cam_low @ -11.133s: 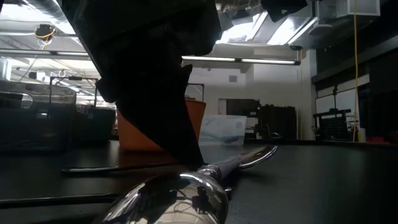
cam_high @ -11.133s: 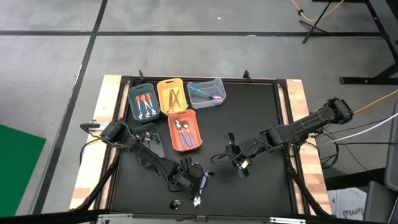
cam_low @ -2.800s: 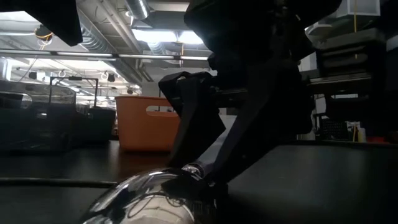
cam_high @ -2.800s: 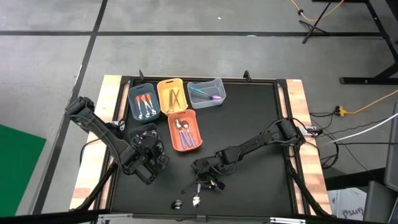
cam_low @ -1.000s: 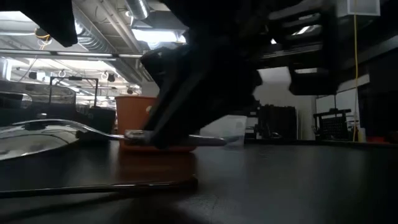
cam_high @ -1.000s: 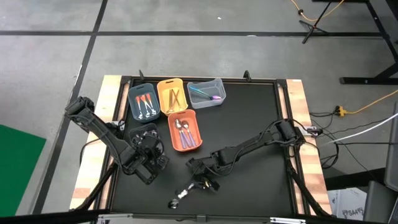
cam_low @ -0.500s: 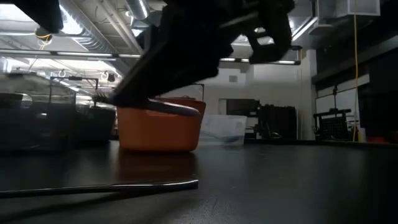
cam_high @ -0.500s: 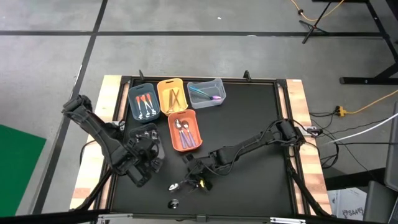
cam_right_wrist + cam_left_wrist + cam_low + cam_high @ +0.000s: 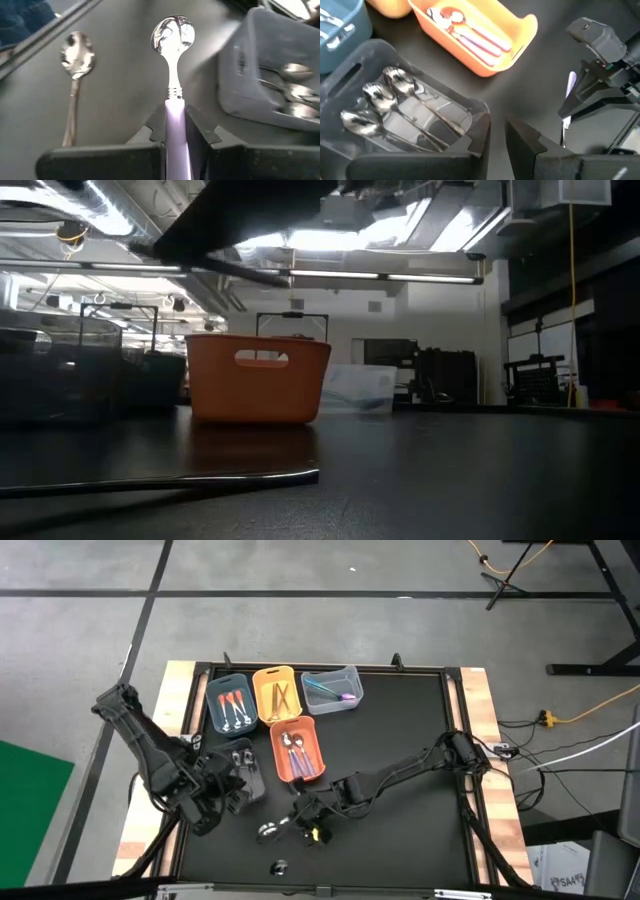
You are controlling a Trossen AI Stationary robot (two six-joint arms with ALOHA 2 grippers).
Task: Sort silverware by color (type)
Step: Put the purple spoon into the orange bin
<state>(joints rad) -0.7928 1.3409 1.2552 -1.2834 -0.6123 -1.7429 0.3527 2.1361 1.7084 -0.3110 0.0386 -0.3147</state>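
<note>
My right gripper is shut on a spoon with a pale purple handle and a shiny silver bowl, above the table's near middle. My left gripper hovers by the near corner of a dark bin that holds silver spoons. A narrow gap shows between its fingers, with nothing in it. An orange bin beyond holds purple-handled spoons. One silver spoon lies flat on the table. My right gripper pinches the spoon's purple handle between its two fingers, just behind the silver collar. The fingers slant down from the table's right side and lie along the handle. The bowl sticks out ahead of them, and the spoon is clear of the table.
At the far left stand a blue bin with orange-red pieces, a yellow bin with gold ones and a clear bin. A long thin piece lies on the black tabletop near the low camera.
My right gripper has come down and gone toward the table's left with the purple-handled spoon, which came off the table and now hangs clear. My left gripper has drawn back toward the table's left edge and risen a lot.
</note>
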